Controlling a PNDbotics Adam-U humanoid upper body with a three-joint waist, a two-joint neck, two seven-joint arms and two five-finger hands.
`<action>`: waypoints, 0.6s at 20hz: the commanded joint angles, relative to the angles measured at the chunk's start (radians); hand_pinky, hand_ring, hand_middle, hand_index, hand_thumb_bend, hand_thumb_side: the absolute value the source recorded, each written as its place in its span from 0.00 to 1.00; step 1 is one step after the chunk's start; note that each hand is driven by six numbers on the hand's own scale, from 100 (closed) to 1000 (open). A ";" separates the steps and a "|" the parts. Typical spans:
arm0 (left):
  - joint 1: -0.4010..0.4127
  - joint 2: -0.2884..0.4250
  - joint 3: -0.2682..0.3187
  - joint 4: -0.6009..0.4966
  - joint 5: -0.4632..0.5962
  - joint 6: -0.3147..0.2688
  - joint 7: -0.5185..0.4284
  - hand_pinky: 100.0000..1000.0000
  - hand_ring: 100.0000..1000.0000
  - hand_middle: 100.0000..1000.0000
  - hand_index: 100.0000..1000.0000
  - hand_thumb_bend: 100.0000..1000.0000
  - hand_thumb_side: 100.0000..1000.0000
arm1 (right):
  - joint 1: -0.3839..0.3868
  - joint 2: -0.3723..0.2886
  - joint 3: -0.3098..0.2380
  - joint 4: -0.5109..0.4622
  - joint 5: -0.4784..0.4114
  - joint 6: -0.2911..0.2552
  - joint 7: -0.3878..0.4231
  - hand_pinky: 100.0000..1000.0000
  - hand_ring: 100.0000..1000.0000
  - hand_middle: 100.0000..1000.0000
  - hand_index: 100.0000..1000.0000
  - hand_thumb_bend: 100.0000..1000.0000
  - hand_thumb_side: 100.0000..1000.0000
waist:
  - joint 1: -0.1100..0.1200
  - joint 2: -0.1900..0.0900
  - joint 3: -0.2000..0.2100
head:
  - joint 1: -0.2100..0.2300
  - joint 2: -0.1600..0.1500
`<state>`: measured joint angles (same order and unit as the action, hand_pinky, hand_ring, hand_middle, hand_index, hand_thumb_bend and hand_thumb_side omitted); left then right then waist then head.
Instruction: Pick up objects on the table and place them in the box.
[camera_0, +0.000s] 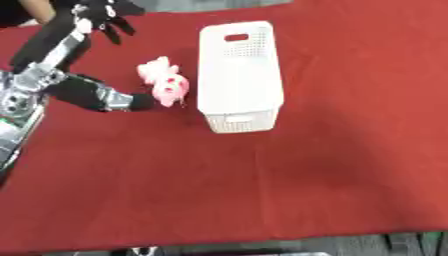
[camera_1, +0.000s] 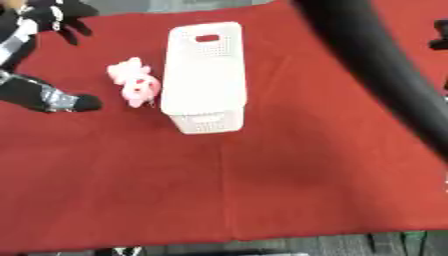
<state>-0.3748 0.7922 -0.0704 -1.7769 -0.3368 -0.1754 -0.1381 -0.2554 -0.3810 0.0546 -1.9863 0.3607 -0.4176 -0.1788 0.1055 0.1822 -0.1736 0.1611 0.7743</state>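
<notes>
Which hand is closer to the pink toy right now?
Left. The left hand hangs open just left of the pink toy, not touching it. The right hand shows only in part, at the right edge of one view; a dark arm crosses the right side.

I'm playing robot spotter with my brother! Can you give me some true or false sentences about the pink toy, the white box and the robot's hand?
1. The pink toy lies on the red tablecloth. True.
2. The pink toy is already inside the white box. False: it lies outside, just to the left of the box.
3. The white box is round. False: it is long with straight sides.
4. The left hand is raised just left of the pink toy, holding nothing. True.
5. The left hand is clutching the pink toy. False: it is apart from the toy, its fingers spread.
</notes>
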 joint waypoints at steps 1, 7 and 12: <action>-0.069 0.035 -0.020 0.100 -0.002 -0.001 -0.058 0.50 0.66 0.77 0.87 0.81 0.68 | -0.004 -0.017 -0.002 -0.014 -0.008 0.001 0.006 0.59 0.71 0.78 0.71 0.01 0.76 | -0.004 -0.022 0.001 | 0.034 -0.004; -0.177 0.028 -0.060 0.283 -0.033 -0.025 -0.117 0.51 0.67 0.77 0.88 0.78 0.72 | 0.001 -0.016 -0.004 -0.014 -0.011 0.003 0.008 0.59 0.71 0.78 0.71 0.01 0.76 | -0.004 -0.030 -0.003 | 0.036 -0.004; -0.231 -0.019 -0.069 0.383 -0.074 -0.041 -0.129 0.51 0.66 0.77 0.88 0.77 0.73 | 0.003 -0.014 -0.007 -0.014 -0.012 0.003 0.008 0.59 0.71 0.78 0.71 0.01 0.76 | -0.007 -0.032 -0.005 | 0.031 -0.004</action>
<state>-0.5864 0.7608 -0.1425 -1.4080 -0.4006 -0.2094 -0.2631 -0.2463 -0.3808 0.0547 -1.9863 0.3519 -0.4140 -0.1738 0.1044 0.1697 -0.1774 0.1856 0.7746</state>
